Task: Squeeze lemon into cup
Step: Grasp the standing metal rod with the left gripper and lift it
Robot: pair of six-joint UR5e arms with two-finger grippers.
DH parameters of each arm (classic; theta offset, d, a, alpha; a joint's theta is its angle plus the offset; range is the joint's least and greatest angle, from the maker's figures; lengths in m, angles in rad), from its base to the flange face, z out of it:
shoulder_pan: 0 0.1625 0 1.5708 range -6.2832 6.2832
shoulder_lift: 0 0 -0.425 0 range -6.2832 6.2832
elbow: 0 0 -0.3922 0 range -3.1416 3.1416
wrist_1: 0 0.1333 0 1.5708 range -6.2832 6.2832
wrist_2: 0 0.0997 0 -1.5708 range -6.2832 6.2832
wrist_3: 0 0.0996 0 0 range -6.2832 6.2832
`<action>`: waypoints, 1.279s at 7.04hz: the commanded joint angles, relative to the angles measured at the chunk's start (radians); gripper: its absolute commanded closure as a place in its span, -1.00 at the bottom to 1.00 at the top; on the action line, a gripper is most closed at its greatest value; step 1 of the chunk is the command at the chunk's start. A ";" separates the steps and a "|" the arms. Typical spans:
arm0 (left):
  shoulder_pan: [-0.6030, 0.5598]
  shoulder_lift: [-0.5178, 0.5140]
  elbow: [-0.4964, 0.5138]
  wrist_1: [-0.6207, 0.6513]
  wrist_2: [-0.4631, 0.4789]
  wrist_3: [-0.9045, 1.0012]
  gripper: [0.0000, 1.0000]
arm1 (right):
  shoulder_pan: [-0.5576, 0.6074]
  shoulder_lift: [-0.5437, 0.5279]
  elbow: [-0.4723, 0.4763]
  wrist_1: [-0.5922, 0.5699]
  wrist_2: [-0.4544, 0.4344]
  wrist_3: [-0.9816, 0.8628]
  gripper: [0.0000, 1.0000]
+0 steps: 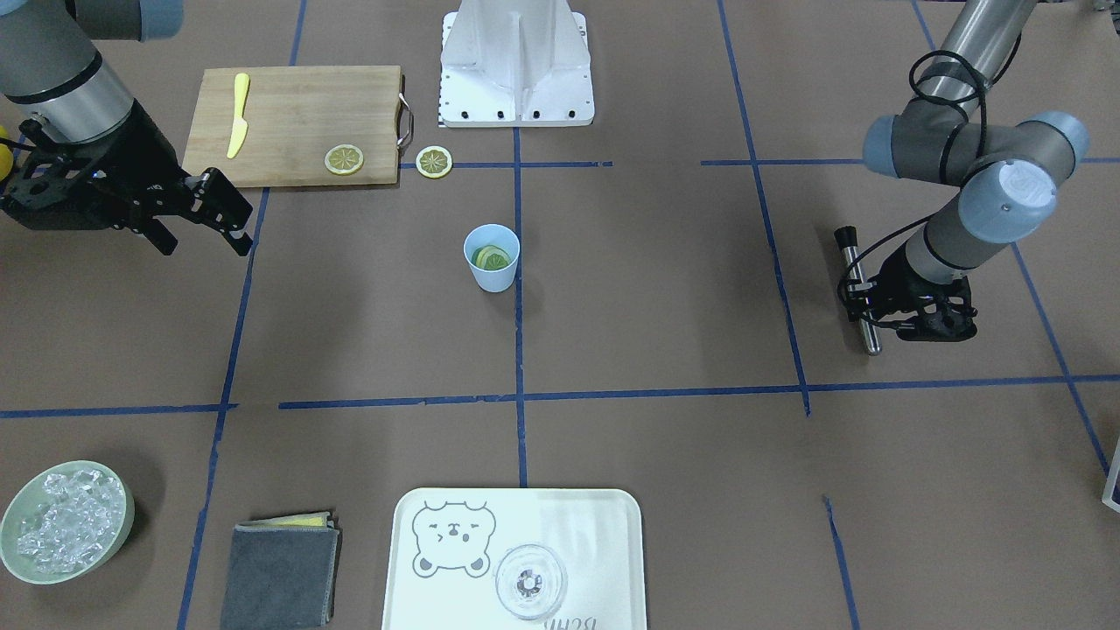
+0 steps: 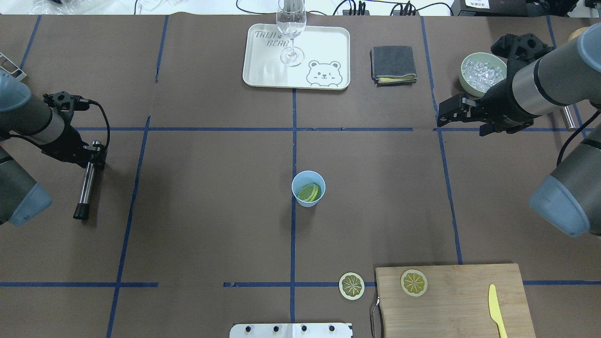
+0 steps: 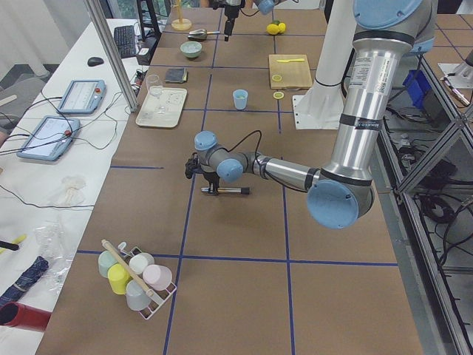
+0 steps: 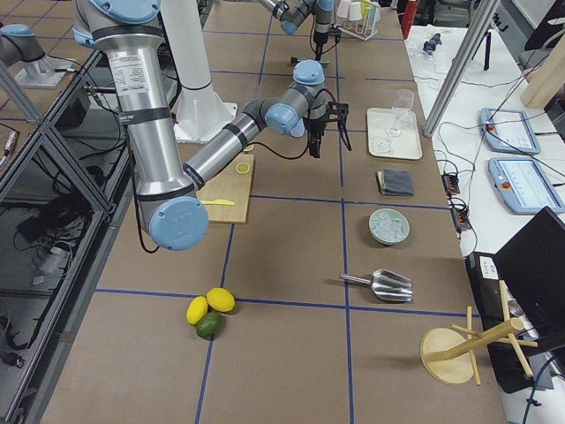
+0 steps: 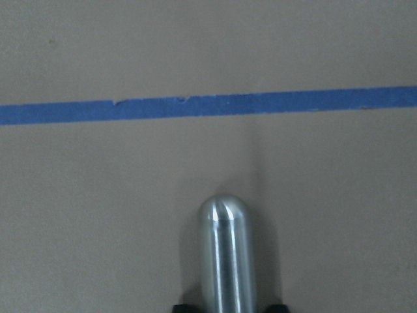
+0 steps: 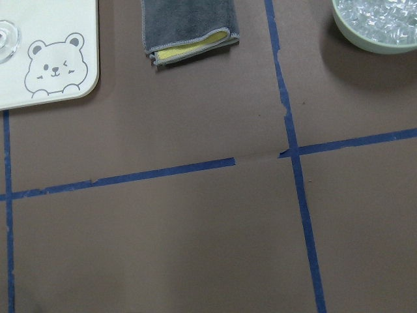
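The light-blue cup stands upright at the table's middle, also in the front-facing view. A lemon slice lies inside it. A second slice lies on the wooden cutting board, and a third on the table beside the board. My right gripper is open and empty, in the air far to the cup's right. My left gripper is shut on a metal rod with a black tip, low over the table far to the cup's left. The rod also shows in the left wrist view.
A yellow knife lies on the board. At the far side sit a cream bear tray with a wine glass, a folded grey cloth and a pale-green bowl of ice. The robot's white base is at the near edge.
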 commanded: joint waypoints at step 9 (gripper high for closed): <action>0.288 -0.346 -0.457 0.112 0.496 -0.272 1.00 | 0.065 -0.058 -0.008 0.003 -0.008 -0.040 -1.00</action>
